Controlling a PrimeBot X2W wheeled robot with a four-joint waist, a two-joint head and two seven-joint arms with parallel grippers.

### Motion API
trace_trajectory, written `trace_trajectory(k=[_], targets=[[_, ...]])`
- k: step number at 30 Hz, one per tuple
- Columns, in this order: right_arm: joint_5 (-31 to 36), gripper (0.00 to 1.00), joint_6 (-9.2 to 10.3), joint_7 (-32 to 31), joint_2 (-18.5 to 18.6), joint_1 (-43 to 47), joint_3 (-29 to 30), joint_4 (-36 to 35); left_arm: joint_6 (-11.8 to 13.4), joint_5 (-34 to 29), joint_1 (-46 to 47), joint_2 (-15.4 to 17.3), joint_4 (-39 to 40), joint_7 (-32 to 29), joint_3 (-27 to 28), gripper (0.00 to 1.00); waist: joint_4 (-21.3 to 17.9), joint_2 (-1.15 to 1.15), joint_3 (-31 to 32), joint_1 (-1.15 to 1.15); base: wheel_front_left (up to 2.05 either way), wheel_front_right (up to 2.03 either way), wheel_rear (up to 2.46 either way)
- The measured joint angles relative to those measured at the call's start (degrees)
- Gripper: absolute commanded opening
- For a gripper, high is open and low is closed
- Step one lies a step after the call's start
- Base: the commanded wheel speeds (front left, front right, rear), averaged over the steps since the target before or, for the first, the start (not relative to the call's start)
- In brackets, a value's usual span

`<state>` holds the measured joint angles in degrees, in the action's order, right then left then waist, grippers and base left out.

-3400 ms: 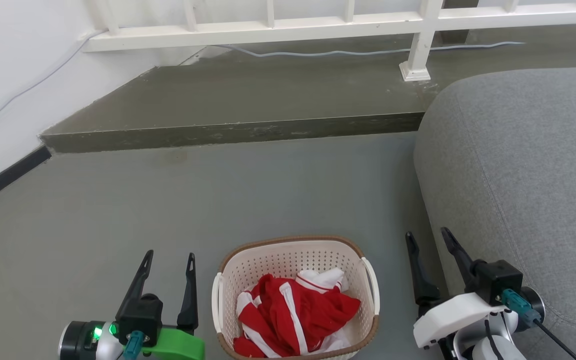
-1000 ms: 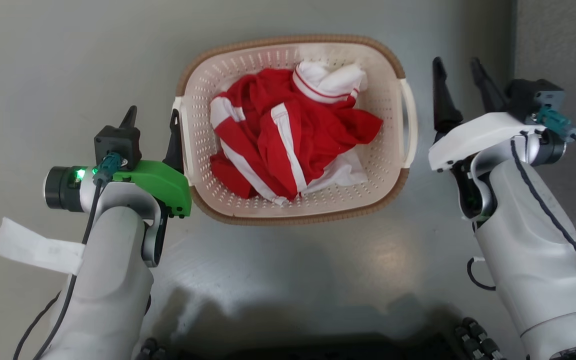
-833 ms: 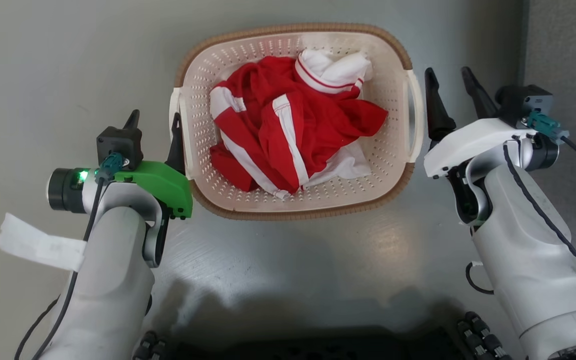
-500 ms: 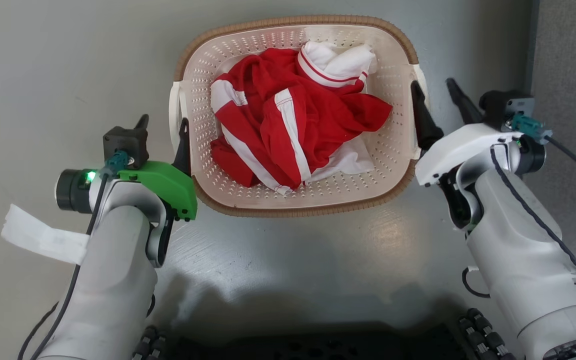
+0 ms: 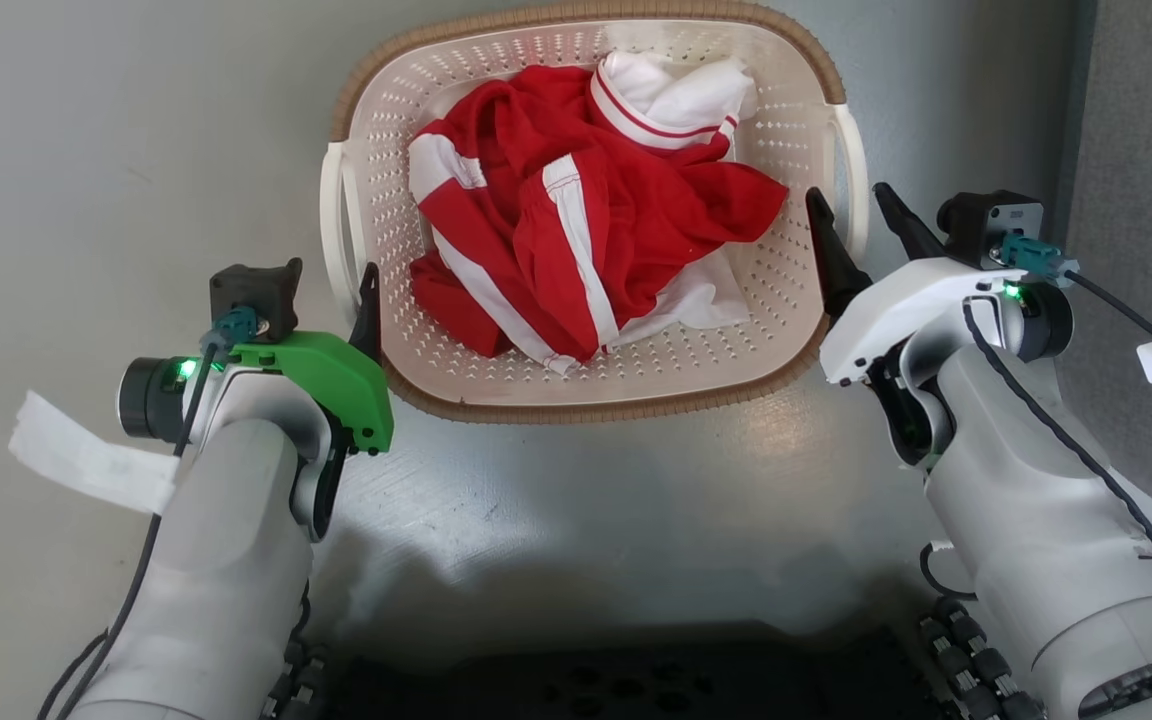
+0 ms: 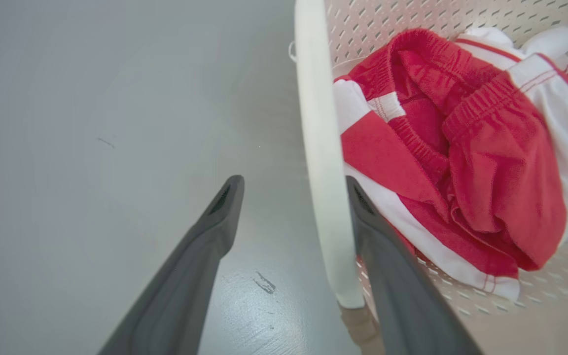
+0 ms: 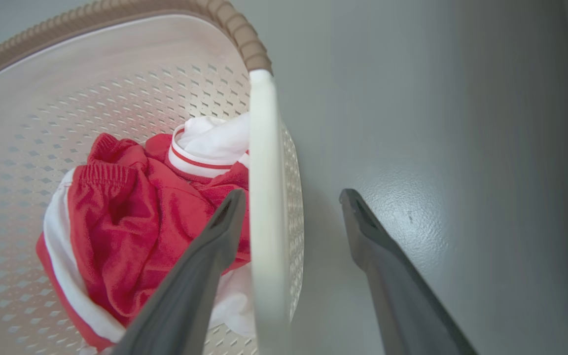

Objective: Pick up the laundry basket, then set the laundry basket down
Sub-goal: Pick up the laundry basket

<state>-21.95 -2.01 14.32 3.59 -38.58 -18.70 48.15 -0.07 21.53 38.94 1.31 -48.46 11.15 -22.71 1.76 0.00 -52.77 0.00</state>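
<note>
The laundry basket, cream-white and perforated with a brown woven rim, stands on the grey floor with a crumpled red and white garment inside. My left gripper is open astride the basket's left handle: one finger is outside over the floor, the other inside by the cloth. My left gripper is not clamped on it. My right gripper is open in the same way around the right handle, inner finger in the basket, outer finger over the floor. My right gripper leaves a gap beside the handle.
A grey sofa runs along the right edge, close to my right arm. The robot's dark base lies along the bottom. A white tag hangs off my left forearm. Bare grey floor lies left of the basket.
The head camera has tilted down onto the basket. My right gripper has moved inward from beside the basket until its fingers straddle the right handle; the left has come down astride its handle.
</note>
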Motion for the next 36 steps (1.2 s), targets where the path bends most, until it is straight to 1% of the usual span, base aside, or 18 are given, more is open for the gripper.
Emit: trace_trajectory(k=[2, 7, 9, 11, 12, 13, 14, 15, 16, 18, 19, 20, 21, 27, 36], targets=[[-0.38, 1.0, 0.0, -0.09, 0.0, -0.35, -0.62, 0.85, -0.43, 0.67, 0.65, 0.0, -1.0, -0.09, -0.44, 1.0, -0.08, 0.0, -0.52, 0.0, 0.0, 0.0, 0.0], [-1.36, 1.0, -0.02, -0.22, 0.02, -2.14, -1.82, 1.78, -0.47, 2.03, 1.91, -0.01, -1.92, -0.49, -1.19, 1.0, -0.21, 0.0, -1.44, 0.0, 0.0, 0.0, 0.0], [-1.68, 1.0, -0.43, -0.24, 0.02, -2.68, -2.21, 2.08, -0.53, 2.45, 2.38, -0.01, -2.47, -0.51, -1.43, 1.0, -0.25, 0.0, -1.83, 0.0, 0.0, 0.0, 0.0], [-1.82, 1.0, -0.43, -0.27, 0.02, -3.26, -2.59, 2.6, -0.89, 2.78, 2.83, -0.01, -2.77, -0.51, -1.78, 1.0, -0.27, 0.0, -2.23, 0.0, 0.0, 0.0, 0.0], [-1.83, 0.89, -0.43, -0.33, 0.03, -3.49, -2.78, 2.8, -0.94, 3.01, 3.1, -0.01, -2.82, -0.49, -2.03, 1.0, -0.27, 0.0, -2.41, 0.0, 0.0, 0.0, 0.0], [-1.87, 0.78, -0.43, -0.33, 0.03, -3.71, -2.94, 3.09, -0.96, 3.03, 3.41, -0.01, -2.87, -0.49, -2.27, 0.9, -0.25, 0.0, -2.59, 0.0, 0.0, 0.0, 0.0], [-1.94, 0.69, -0.44, -0.33, 0.03, -3.91, -3.25, 3.46, -0.98, 3.12, 3.73, -0.02, -3.03, -0.49, -2.5, 0.6, -0.21, 0.0, -2.75, 0.0, 0.0, 0.0, 0.0], [-2.11, 0.58, -0.44, -0.32, 0.04, -4.13, -3.55, 3.82, -1.02, 3.47, 3.96, -0.02, -3.2, -0.49, -2.78, 0.41, -0.17, 0.0, -2.85, 0.0, 0.0, 0.0, 0.0], [-2.33, 0.58, -0.45, -0.33, 0.04, -4.35, -3.79, 4.13, -1.12, 3.68, 4.04, -0.02, -3.36, -0.49, -3.08, 0.41, -0.13, 0.0, -2.9, 0.0, 0.0, 0.0, 0.0], [-2.36, 0.36, -0.51, -0.56, 0.03, -4.62, -4.2, 4.55, -1.52, 4.24, 4.05, -0.02, -3.74, -0.48, -3.57, 0.01, -0.08, 0.0, -2.95, 0.0, 0.0, 0.0, 0.0], [-2.49, 0.25, -0.53, -0.7, 0.04, -4.72, -4.39, 4.87, -1.53, 4.72, 4.13, -0.14, -3.81, -0.47, -3.85, 0.0, -0.06, 0.0, -2.97, 0.0, 0.0, 0.0, 0.0], [-2.63, 0.01, -0.62, -0.73, 0.05, -4.82, -4.6, 5.17, -1.81, 5.12, 4.28, -0.34, -3.91, -0.45, -4.12, 0.0, -0.04, 0.0, -2.98, 0.0, 0.0, 0.0, 0.0], [-2.71, 0.0, -1.02, -0.73, -0.02, -4.95, -4.97, 5.42, -2.01, 5.49, 4.43, -0.54, -3.94, -0.42, -4.34, 0.0, -0.02, 0.0, -2.97, 0.0, 0.0, 0.0, 0.0], [-3.34, 0.0, -0.96, -0.73, -0.42, -5.64, -5.92, 7.19, -2.01, 6.15, 4.85, -0.69, -5.01, 0.27, -5.2, 0.0, 0.08, 0.0, -2.33, 0.0, 0.0, 0.0, 0.0], [-4.75, 0.0, -1.0, -0.67, -0.77, -5.66, -6.34, 8.94, -2.01, 7.95, 4.85, -1.08, -7.02, 1.31, -5.69, 0.0, -0.05, 0.0, 0.59, 0.0, 0.0, 0.0, 0.0]])
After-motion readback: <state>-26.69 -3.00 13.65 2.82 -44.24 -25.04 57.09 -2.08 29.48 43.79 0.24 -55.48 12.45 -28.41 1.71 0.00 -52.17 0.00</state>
